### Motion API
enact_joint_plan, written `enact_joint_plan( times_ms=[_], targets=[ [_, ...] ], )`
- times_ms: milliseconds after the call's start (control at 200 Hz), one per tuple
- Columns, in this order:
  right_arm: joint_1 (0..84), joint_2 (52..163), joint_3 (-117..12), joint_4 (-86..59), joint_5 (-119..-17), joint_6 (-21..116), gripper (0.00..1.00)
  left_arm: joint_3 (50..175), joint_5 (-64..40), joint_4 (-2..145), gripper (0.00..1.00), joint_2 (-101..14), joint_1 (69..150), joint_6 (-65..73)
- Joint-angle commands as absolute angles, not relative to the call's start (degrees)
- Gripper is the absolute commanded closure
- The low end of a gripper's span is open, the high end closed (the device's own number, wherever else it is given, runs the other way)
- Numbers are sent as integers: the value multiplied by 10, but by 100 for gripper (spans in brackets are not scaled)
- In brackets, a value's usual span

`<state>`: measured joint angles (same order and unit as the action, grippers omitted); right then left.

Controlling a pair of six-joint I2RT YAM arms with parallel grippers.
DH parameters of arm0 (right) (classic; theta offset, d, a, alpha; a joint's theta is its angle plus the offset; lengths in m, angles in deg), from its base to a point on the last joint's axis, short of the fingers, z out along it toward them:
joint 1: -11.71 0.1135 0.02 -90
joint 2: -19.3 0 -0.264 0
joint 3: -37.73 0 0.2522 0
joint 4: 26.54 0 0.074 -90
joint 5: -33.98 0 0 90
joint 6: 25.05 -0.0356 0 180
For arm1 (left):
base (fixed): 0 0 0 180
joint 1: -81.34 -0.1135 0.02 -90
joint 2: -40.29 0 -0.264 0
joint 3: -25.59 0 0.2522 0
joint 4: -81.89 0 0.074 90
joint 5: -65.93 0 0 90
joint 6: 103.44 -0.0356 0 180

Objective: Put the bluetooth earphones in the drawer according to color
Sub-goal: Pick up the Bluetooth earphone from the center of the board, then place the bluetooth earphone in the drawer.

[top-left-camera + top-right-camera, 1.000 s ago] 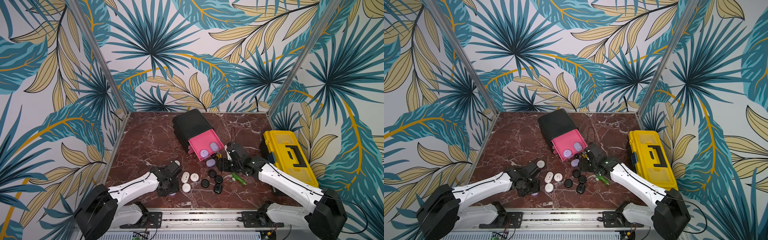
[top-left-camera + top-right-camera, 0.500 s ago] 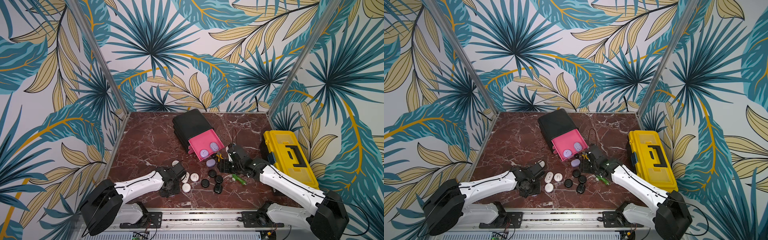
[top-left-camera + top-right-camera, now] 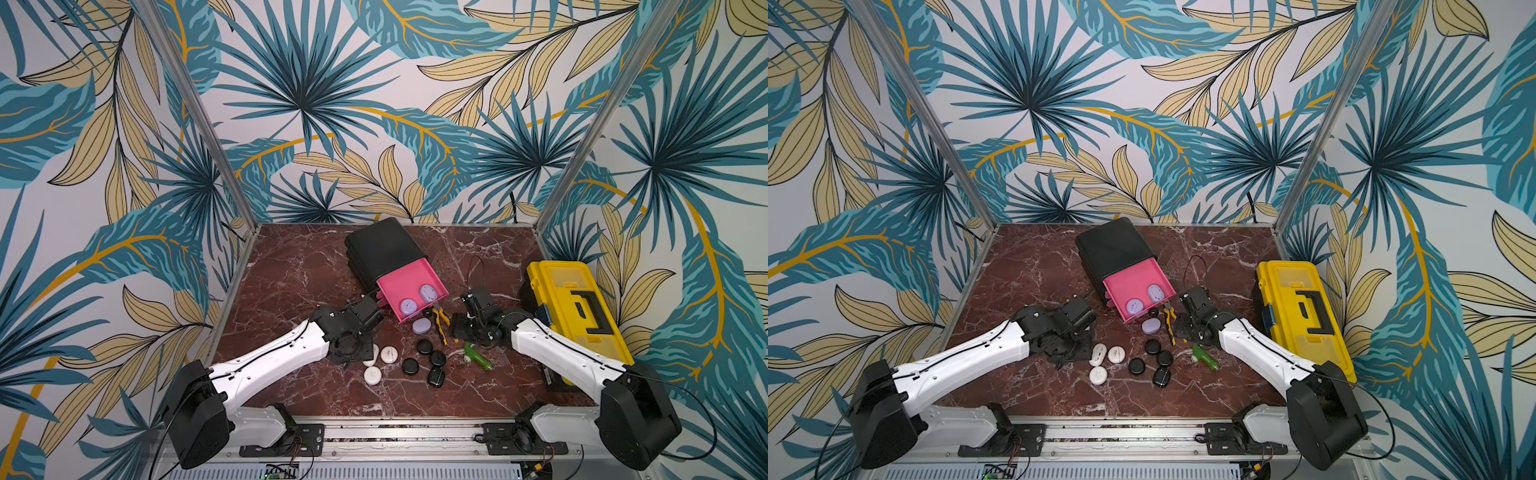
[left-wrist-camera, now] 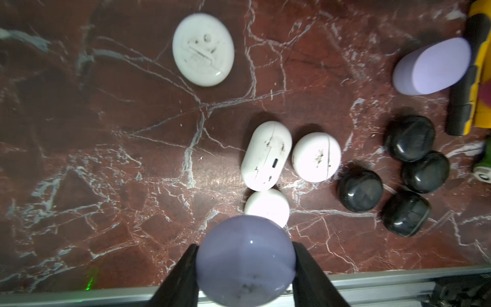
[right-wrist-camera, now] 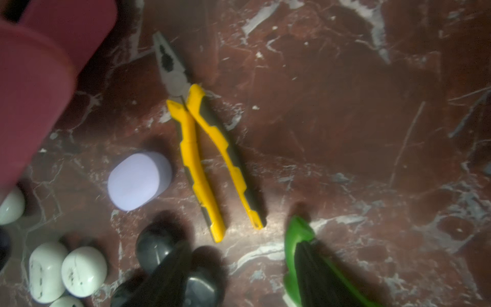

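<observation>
My left gripper (image 4: 245, 265) is shut on a round lilac earphone case (image 4: 245, 247), held above the marble. In both top views this gripper (image 3: 353, 353) hangs left of the white cases, and the wrist hides what it holds. The black cabinet (image 3: 382, 245) has its top pink drawer (image 3: 405, 282) pulled out, with two lilac cases (image 3: 408, 306) inside. One more lilac case (image 3: 421, 326) lies just in front of the drawer. Several white cases (image 4: 266, 155) and several black cases (image 4: 360, 190) lie clustered on the table. My right gripper (image 5: 241, 255) stands open and empty above the black cases and the green tool.
Yellow-handled pliers (image 5: 202, 148) lie beside the loose lilac case. A green plastic tool (image 3: 476, 356) lies under the right gripper's finger. A yellow toolbox (image 3: 577, 307) stands along the right wall. Bare marble stretches left of the cabinet.
The left gripper has closed on the lilac case, lifted it and moved back and right toward the drawer. The right gripper has moved right, uncovering the pliers.
</observation>
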<state>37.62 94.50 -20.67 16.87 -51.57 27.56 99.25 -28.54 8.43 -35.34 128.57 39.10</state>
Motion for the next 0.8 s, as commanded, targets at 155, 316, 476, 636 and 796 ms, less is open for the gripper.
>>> enact_joint_plan(
  times_ms=[155, 316, 476, 636, 796],
  targets=[
    [343, 999, -229, 156, -534, 331, 36, 1177, -335, 30, 55, -420, 1285, 304],
    [336, 1042, -242, 140, -549, 345, 39, 1271, -326, 50, 55, -472, 1278, 267],
    [334, 1072, -254, 121, -556, 346, 39, 1357, -322, 78, 56, -535, 1278, 241],
    [326, 1117, -275, 148, -523, 326, 42, 1418, -324, 96, 56, -602, 1268, 224],
    [315, 1139, -283, 177, -474, 301, 42, 1462, -315, 92, 56, -659, 1253, 213]
  ],
)
